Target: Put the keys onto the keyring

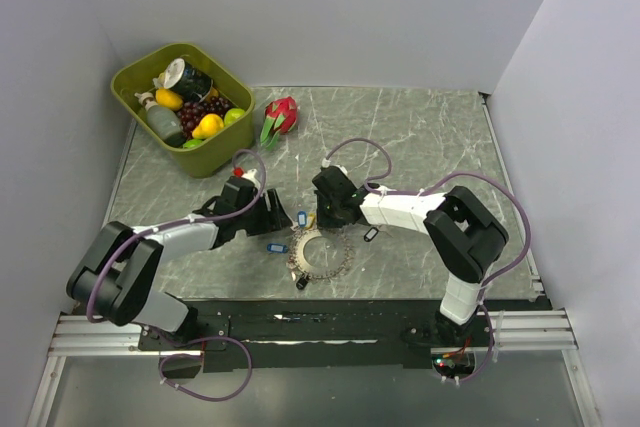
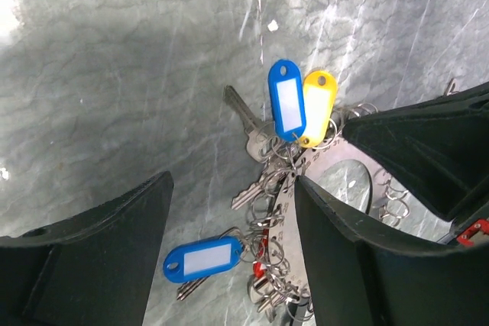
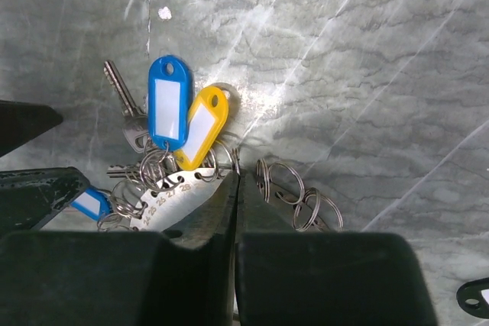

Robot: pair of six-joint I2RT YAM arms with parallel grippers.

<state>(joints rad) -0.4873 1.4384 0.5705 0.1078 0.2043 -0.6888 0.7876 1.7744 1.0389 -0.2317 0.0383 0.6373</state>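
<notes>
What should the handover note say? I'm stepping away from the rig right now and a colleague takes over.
Left gripper: open, over the keys.
Right gripper: shut at the rim of the large silvery toothed keyring; grip unconfirmed.
Seemingly on: blue-tagged metal key and yellow-tagged metal key, clustered at the rim.
Left: black-tagged key lying apart on the marble table; second blue-tagged key beside the ring, attachment unclear.

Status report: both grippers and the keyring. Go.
Left gripper open above the keyring edge. Right gripper shut at its rim. Blue-tagged key and yellow-tagged key bunched there; black-tagged key lies apart. Nothing in the way.
</notes>
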